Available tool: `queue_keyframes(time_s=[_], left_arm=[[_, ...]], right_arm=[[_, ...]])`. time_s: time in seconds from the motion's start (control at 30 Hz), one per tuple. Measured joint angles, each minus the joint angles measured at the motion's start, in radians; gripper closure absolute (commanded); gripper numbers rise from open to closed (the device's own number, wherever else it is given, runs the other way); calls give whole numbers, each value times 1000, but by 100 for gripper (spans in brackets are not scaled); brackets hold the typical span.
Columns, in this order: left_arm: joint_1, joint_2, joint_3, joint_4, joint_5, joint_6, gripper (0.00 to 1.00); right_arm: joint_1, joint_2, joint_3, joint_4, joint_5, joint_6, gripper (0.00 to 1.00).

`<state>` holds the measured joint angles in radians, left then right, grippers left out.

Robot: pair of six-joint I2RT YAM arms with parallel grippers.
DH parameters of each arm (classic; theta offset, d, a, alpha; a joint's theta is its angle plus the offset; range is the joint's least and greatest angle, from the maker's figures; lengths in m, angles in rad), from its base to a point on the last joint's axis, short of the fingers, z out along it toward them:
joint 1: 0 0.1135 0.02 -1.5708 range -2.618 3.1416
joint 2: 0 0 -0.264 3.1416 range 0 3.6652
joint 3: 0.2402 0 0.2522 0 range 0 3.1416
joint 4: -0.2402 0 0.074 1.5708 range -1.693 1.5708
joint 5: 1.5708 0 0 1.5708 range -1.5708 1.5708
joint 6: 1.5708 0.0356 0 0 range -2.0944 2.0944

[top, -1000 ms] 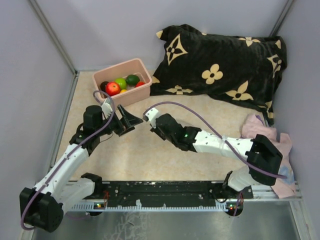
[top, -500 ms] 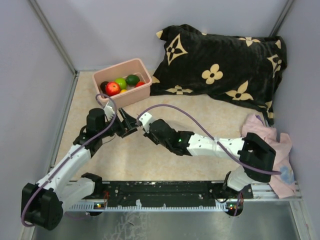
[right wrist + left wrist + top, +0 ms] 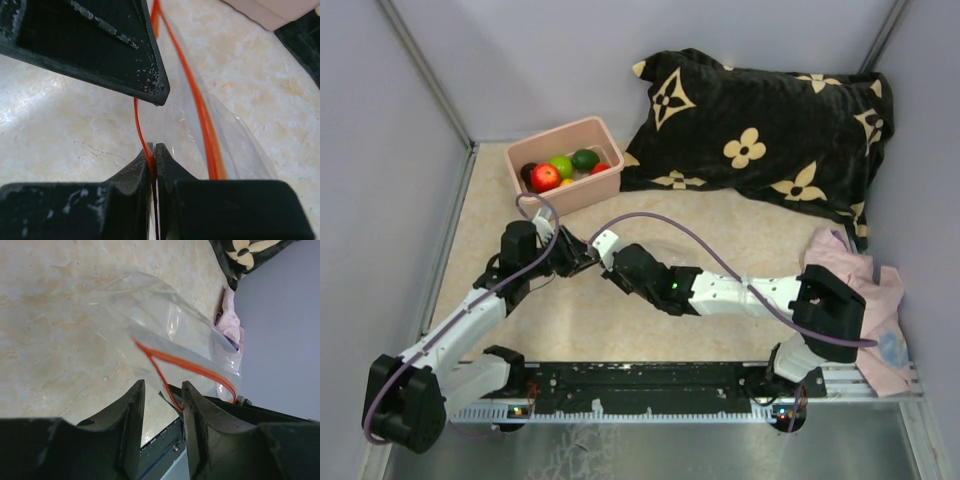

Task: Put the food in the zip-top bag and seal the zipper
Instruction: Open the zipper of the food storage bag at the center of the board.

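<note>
The zip-top bag [image 3: 165, 325] hangs left of centre above the beige mottled tabletop [image 3: 570, 320], with lavender walls [image 3: 570, 60] behind. Your right gripper [image 3: 153, 147] pinches the zipper [image 3: 192, 366]. The left gripper [image 3: 163, 390] appears slightly spread around it. The food [image 3: 560, 168] lies in the pink bin [image 3: 590, 190], upper left.

The left gripper [image 3: 162, 390] reaches over a beige, marbled table [image 3: 50, 340], its two black fingers [image 3: 127, 430] standing apart at the bottom of the view. The zip-top bag [image 3: 150, 315], clear and crinkled, stretches away from the gap between them, and one edge of its mouth runs down between the fingertips, close to the right-hand finger. The red-orange zipper [image 3: 195, 367] forks out beyond the fingertips into two lines, so the mouth is parted. Beyond the bag, at the table's far side, a pink cloth [image 3: 230, 325] lies beside a dark cushion [image 3: 245, 252] with cream markings, against a lavender wall [image 3: 280, 340].
</note>
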<state>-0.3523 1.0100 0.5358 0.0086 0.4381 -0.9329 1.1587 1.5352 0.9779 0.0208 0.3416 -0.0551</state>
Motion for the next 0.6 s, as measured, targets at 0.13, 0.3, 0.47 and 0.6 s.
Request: queue_keyframes(time_s=[0.13,0.3,0.47,0.6], left_arm=[[0,-2,-12,8,-19,-5,61],[-11,29,-11,35,-24,-6,66],[-33,47,-11,37,-34,-6,89],[-39,46,0,33,-53,10,100]], right_arm=[[0,0,0,8,0,2,93],[3,10,6,18,0,5,91],[10,26,16,18,-3,4,85],[11,26,34,8,-10,3,76]])
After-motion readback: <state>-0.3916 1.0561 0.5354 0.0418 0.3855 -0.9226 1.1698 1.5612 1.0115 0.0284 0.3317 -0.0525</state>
